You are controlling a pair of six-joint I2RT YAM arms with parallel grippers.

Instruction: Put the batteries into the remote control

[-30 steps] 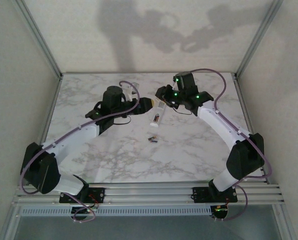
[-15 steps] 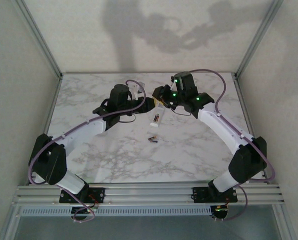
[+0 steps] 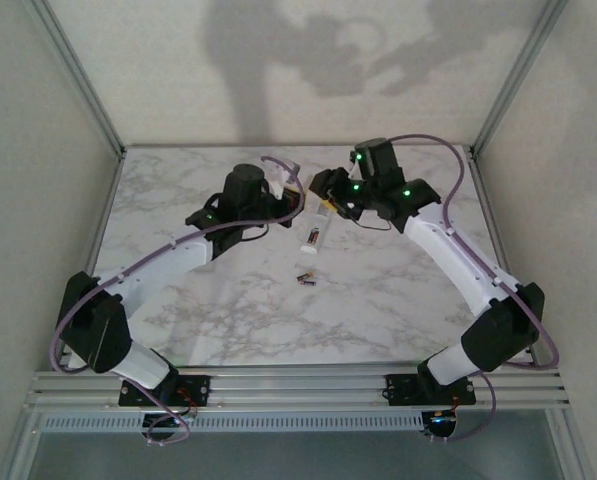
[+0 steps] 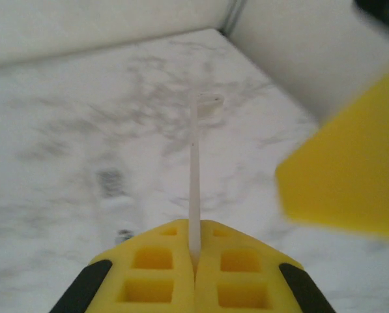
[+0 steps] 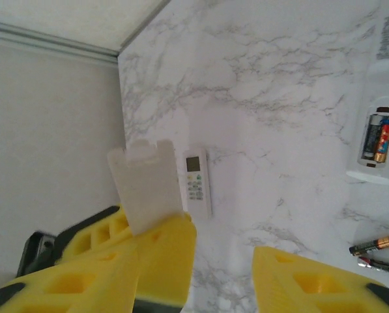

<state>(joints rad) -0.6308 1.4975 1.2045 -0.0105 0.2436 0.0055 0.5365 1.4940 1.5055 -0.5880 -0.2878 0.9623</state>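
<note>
Two loose batteries [image 5: 372,245], labels illegible

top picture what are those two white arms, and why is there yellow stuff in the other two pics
Those are two robot arms mounted on a metal rail along a marble table. The top picture looks down from behind them; the other two come from a camera on each wrist, so the yellow blocks are jaws. The jaws of the left arm are shut on a thin white plate, likely a battery cover. Those of the right arm stand open beside it. On the table lie a remote with its battery bay open, a second remote and two loose batteries.
</note>
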